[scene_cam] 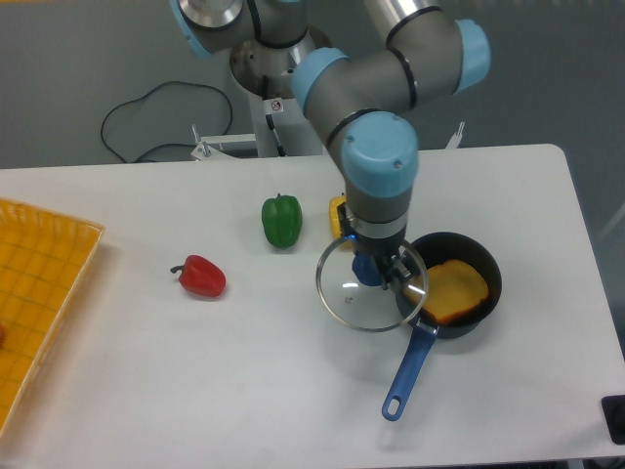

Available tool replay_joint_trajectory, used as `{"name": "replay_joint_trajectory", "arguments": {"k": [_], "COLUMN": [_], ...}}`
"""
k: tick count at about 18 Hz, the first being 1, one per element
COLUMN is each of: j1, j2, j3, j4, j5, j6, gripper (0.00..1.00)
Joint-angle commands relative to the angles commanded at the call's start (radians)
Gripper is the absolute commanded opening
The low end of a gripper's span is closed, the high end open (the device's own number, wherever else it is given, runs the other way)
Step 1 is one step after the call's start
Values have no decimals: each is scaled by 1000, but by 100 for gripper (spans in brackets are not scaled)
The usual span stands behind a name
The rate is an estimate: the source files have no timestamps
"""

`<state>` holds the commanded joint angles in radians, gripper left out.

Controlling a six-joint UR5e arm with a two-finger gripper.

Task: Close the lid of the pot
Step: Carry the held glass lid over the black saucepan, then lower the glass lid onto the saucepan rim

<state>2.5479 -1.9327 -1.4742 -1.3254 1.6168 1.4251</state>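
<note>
The pot (480,303), a small dark saucepan with a long blue handle (409,369), stands at the right of the table with a yellow-orange slab of food (447,289) inside. The lid (344,293), a clear glass disc with a silver rim and blue knob, hangs above the table just left of the pot, its right edge overlapping the pot's left rim. My gripper (379,272) is shut on the lid's knob from above.
A green pepper (281,221) and a red pepper (201,277) lie left of the lid. A yellow pepper (336,215) is mostly hidden behind the arm. A yellow tray (39,293) sits at the left edge. A black cable (146,107) lies behind the table.
</note>
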Motion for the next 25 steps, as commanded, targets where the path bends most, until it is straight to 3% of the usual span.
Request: {"name": "replay_joint_trajectory", "arguments": {"k": [9,25], "j1": [90,153], "j2": [-34,-48], "j3": [14,12], "j4": [0,46], "j5": [23,-35], "j6": [29,149], "gripper": [63,63]}}
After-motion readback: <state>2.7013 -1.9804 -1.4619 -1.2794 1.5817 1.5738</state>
